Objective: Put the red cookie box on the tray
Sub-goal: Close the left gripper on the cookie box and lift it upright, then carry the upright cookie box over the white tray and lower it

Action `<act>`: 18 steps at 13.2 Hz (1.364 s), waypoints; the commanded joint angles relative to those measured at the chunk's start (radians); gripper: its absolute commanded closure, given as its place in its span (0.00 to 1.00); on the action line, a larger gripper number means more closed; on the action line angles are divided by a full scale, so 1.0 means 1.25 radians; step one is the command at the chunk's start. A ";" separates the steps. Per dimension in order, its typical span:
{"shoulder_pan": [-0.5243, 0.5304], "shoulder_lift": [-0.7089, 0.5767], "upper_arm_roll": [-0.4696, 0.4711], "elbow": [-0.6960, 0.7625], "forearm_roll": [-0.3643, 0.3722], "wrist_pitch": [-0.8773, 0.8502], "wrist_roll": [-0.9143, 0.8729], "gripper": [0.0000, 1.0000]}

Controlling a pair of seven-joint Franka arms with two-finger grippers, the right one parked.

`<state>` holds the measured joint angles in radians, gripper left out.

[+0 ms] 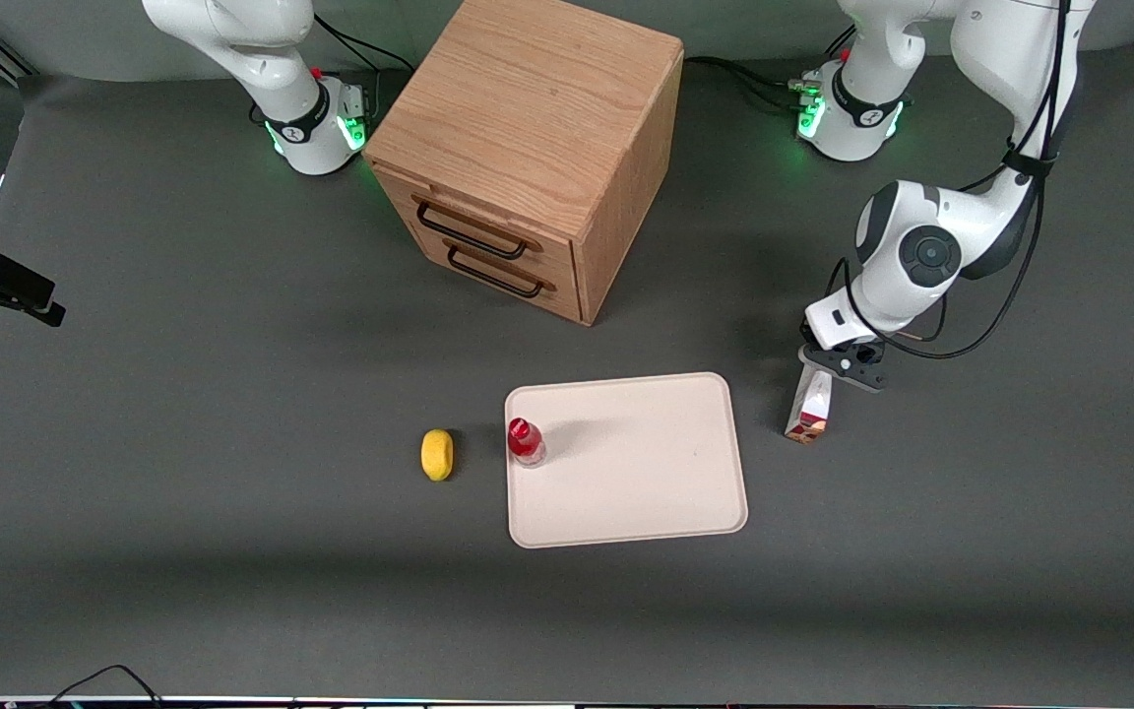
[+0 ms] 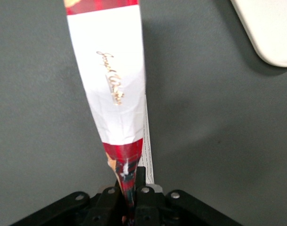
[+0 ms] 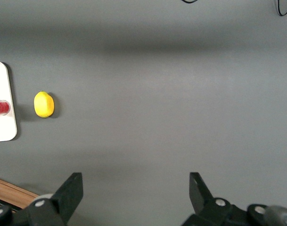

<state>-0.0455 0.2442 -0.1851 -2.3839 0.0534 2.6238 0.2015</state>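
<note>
The red cookie box (image 1: 809, 409) is held roughly level in my left gripper (image 1: 843, 369), which is shut on one end of it. The box is dark red with a white patch (image 2: 112, 84), and its pinched end sits between the black fingers (image 2: 145, 188) of the gripper (image 2: 130, 181). Its free end is close to the table, just beside the tray's short edge toward the working arm's end. I cannot tell whether it touches the table. The cream tray (image 1: 646, 473) lies flat; one rounded corner (image 2: 270, 28) shows in the left wrist view.
A small red-capped bottle (image 1: 525, 440) stands on the tray's edge toward the parked arm's end. A yellow lemon (image 1: 437, 454) lies on the table beside it. A wooden drawer cabinet (image 1: 528, 148) stands farther from the front camera than the tray.
</note>
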 commanded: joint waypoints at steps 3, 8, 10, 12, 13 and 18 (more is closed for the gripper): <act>0.000 -0.033 -0.003 0.158 0.004 -0.228 0.029 1.00; -0.004 -0.067 -0.025 0.385 -0.011 -0.541 0.014 1.00; -0.005 -0.059 -0.037 0.490 -0.012 -0.666 -0.011 1.00; -0.005 -0.065 -0.042 0.545 -0.012 -0.734 -0.013 1.00; -0.004 -0.065 -0.042 0.566 -0.013 -0.754 -0.013 1.00; -0.007 -0.049 -0.081 0.583 -0.082 -0.741 -0.164 1.00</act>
<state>-0.0472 0.1621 -0.2464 -1.6888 -0.0256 1.6999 0.1260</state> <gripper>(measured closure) 0.934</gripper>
